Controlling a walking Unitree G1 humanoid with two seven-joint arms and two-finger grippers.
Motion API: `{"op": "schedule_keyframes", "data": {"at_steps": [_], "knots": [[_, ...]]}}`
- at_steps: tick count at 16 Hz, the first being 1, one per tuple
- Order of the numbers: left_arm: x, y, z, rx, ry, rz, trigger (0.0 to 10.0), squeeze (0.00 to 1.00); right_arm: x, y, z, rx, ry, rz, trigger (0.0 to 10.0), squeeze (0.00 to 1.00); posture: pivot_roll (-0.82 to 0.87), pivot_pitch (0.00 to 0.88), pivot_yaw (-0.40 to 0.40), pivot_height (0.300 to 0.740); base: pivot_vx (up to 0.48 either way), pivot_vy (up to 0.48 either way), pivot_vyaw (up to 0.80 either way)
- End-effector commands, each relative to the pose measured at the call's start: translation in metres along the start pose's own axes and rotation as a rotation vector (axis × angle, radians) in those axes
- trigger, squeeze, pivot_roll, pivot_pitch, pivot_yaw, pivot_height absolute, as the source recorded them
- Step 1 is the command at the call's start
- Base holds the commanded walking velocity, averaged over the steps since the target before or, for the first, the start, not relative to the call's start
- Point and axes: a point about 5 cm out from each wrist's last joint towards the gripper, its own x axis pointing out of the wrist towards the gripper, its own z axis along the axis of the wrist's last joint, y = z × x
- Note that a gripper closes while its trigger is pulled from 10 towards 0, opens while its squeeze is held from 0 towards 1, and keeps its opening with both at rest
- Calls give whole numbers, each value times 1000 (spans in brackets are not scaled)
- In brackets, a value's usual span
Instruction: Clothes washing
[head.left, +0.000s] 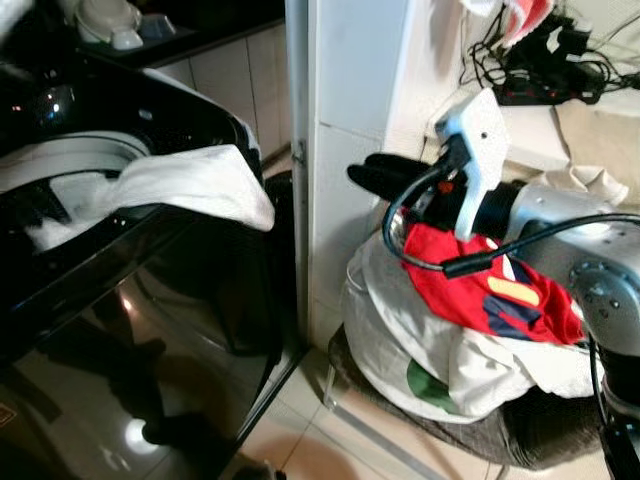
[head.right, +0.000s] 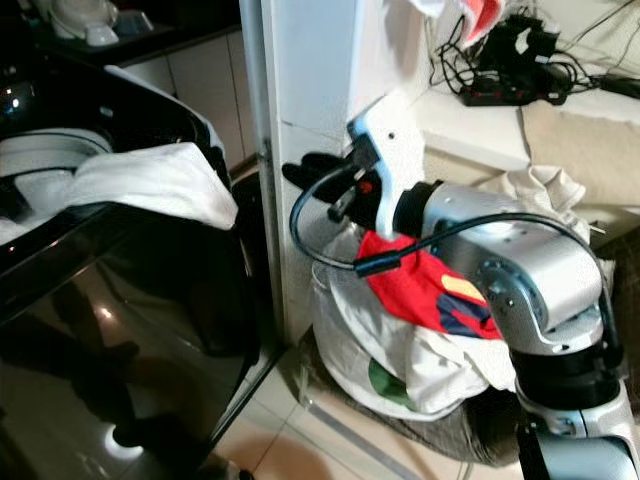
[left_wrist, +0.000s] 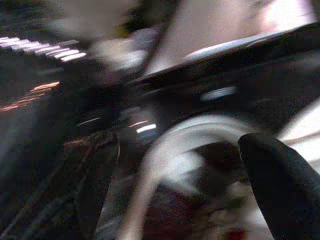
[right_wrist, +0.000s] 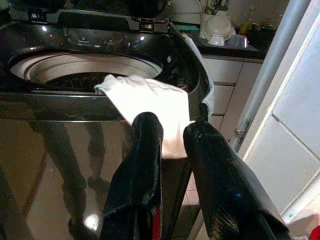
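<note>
Top-loading washing machine (head.left: 120, 300): glossy black cabinet on the robot's left, drum open. White garment (head.left: 200, 185): draped over the machine's front rim, part inside the drum, part hanging down the front. Laundry pile (head.left: 440, 350): white cloth with a red garment (head.left: 470, 285) on top, heaped on a dark-seated chair (head.left: 520, 430) on the tiled floor beside a white pillar (head.left: 350, 150). Right claw (right_wrist: 167, 150): raised above the pile and aimed at the machine, its two black fingers slightly spread with nothing between them. Left claw (left_wrist: 280, 185): near the drum rim; the picture is blurred and whether it is spread or pressed together cannot be told.

Handling, as judged: the white garment is soft, light and limp; it would sag and slide on the smooth rim, so a pinch on the bunched fold at the rim suits best.

The right wrist view gives the control panel (right_wrist: 100, 35) and drum ring head-on; the eye views give the chair and pile.
</note>
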Motion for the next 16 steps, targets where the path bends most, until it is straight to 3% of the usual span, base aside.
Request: {"op": "schedule_keyframes", "data": {"at_steps": [1, 2, 3, 4, 6, 7, 9, 11, 12, 13, 14, 15, 16], "knots": [[2, -9, 13, -54, -80, -115, 10000, 0, -2, -3, 5, -15, -15, -27, 10000, 0, -8, 0, 32, 740, 0, 0, 0], [9, -30, 28, -138, -192, -281, 10000, 0, -3, -3, 3, -11, -10, -32, 10000, 0, -7, 0, 39, 740, 0, 0, 0], [11, -41, 35, -179, -233, -373, 10000, 0, -3, -3, 2, -11, -6, -32, 10000, 0, -7, 0, 39, 740, 0, 0, 0], [16, -66, 43, -187, -289, -542, 10000, 0, -3, -3, 0, -14, 2, -30, 10000, 0, -8, 0, 42, 740, 0, 0, 0], [21, -91, 53, -214, -353, -650, 10000, 0, -4, -2, 0, -17, 2, -33, 10000, 0, -12, 0, 45, 740, 0, 0, 0], [22, -96, 57, -235, -372, -665, 10000, 0, -4, -3, 0, -18, 1, -37, 10000, 0, -13, 0, 48, 740, 0, 0, 0], [32, -129, 42, -188, -314, -717, 10000, 0, -7, -6, -5, -24, 30, -73, 10000, 0, -19, 0, 52, 740, 0, 0, 0], [33, -142, 39, -197, -331, -731, 10000, 0, -8, -5, -8, -34, 46, -75, 10000, 0, -32, 0, 62, 740, 0, 0, 0], [29, -148, 55, -336, -467, -724, 10000, 0, -10, -9, -10, -38, 63, -117, 10000, 0, -32, 0, 62, 740, 0, 0, 0], [26, -157, 64, -440, -558, -672, 10000, 0, -14, -25, -27, -74, 172, -267, 10000, 0, -40, 0, 66, 740, 0, 0, 0], [23, -166, 65, -455, -599, -647, 10000, 0, -19, -39, -44, -95, 263, -381, 10000, 0, -51, 0, 68, 740, 0, 0, 0], [15, -184, 66, -468, -682, -659, 10000, 0, -24, -55, -67, -25, 301, -492, 10000, 1000, -60, 0, 69, 740, 0, 0, 0], [8, -198, 66, -482, -731, -689, 10000, 0, -28, -65, -85, 27, 322, -560, 10000, 1000, -61, 0, 67, 740, 0, 0, 0]]}}
